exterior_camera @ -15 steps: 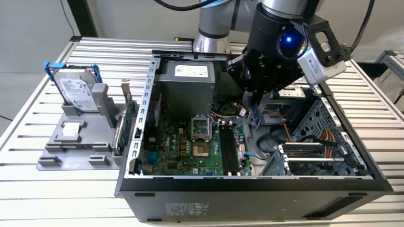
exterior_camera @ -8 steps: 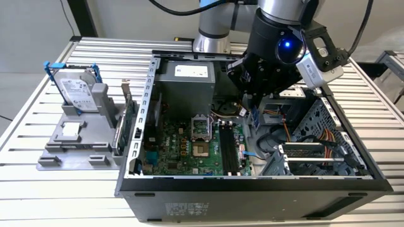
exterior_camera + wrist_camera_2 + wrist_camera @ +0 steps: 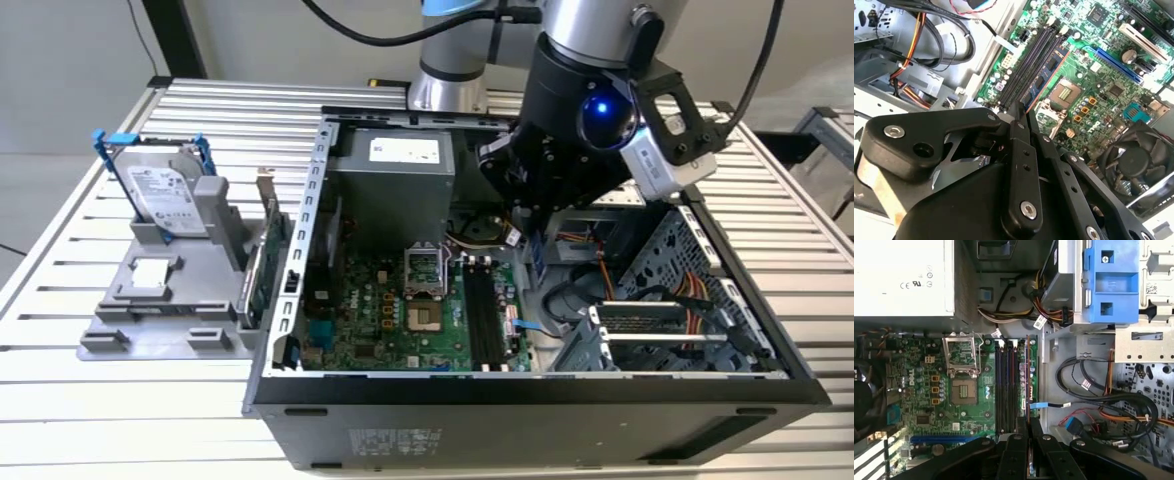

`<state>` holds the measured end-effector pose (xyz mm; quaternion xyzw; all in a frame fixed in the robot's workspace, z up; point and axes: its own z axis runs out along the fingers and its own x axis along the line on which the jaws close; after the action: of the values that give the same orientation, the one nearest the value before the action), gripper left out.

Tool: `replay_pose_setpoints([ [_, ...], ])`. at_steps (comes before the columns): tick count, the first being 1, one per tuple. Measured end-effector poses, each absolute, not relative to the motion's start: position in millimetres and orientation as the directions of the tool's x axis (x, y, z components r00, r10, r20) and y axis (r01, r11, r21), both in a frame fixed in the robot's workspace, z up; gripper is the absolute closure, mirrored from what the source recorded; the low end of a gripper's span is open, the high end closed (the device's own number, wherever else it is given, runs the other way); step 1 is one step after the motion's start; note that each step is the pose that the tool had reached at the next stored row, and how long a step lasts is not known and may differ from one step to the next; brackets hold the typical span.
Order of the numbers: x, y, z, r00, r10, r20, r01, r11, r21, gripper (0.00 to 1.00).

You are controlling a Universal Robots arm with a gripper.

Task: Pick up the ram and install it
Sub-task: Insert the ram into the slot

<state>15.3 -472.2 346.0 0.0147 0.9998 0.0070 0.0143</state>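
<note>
The ram (image 3: 1046,75) is a thin blue stick with dark chips, and my gripper (image 3: 1021,109) is shut on the middle of it. It is inside the open computer case (image 3: 534,395), held over the motherboard (image 3: 387,320). In the first wrist view the ram (image 3: 1027,380) shows edge-on, running out from my gripper (image 3: 1027,424) parallel to the black memory slots (image 3: 1005,385). It sits close beside the memory slots (image 3: 1024,62) in both wrist views. I cannot tell whether it touches a slot. In the exterior view the fingers show below the arm's black wrist (image 3: 567,140).
A grey power supply (image 3: 394,165) and the CPU socket (image 3: 961,390) lie beside the slots, with a fan (image 3: 1139,160) further along. Loose cables (image 3: 1104,405) and a blue drive caddy (image 3: 1109,280) fill the other side. Outside the case, a grey stand holds a hard drive (image 3: 167,195) and a green card (image 3: 260,260).
</note>
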Motion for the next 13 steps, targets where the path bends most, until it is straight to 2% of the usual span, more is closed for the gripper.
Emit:
replay_pose_setpoints([
  [13,21,-472,324,-0.999,0.034,-0.028,0.033,0.999,0.013,1.0],
])
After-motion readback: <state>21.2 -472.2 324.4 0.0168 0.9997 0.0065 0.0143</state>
